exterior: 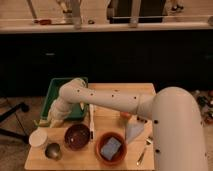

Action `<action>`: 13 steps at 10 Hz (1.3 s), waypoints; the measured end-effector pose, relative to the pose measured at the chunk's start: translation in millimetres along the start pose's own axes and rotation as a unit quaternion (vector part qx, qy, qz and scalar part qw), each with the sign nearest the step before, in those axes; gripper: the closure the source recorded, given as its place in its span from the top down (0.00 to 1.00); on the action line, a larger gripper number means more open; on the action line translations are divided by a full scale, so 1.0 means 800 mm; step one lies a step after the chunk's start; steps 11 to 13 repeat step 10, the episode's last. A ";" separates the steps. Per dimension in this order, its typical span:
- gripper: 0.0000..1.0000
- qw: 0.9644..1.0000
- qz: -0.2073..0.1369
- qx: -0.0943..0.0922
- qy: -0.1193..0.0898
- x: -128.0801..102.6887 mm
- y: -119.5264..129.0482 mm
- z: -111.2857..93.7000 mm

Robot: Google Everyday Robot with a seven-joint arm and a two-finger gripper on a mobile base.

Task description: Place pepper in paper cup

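Observation:
The white paper cup (38,137) stands at the table's front left. My gripper (49,122) is at the end of the white arm, low over the table just behind and to the right of the cup, in front of the green tray (62,89). A small pale green bit (36,123) shows at the gripper's left side; it may be the pepper, but I cannot tell whether it is held.
A shiny metal cup (53,151) stands right of the paper cup. A dark maroon bowl (77,136) and an orange bowl with a blue sponge (111,148) stand along the front. A white utensil (91,122), a white cloth (134,132) and a metal utensil (142,153) lie to the right.

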 end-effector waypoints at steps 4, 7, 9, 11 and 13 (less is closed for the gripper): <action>0.00 1.000 -0.029 -0.007 -0.007 -0.024 0.003 0.003; 0.00 0.998 -0.057 -0.007 -0.017 -0.051 0.003 0.003; 0.00 0.997 -0.074 -0.003 -0.031 -0.066 0.003 -0.001; 0.00 0.996 -0.083 -0.001 -0.042 -0.073 0.003 -0.002; 0.00 0.996 -0.083 -0.001 -0.042 -0.073 0.003 -0.002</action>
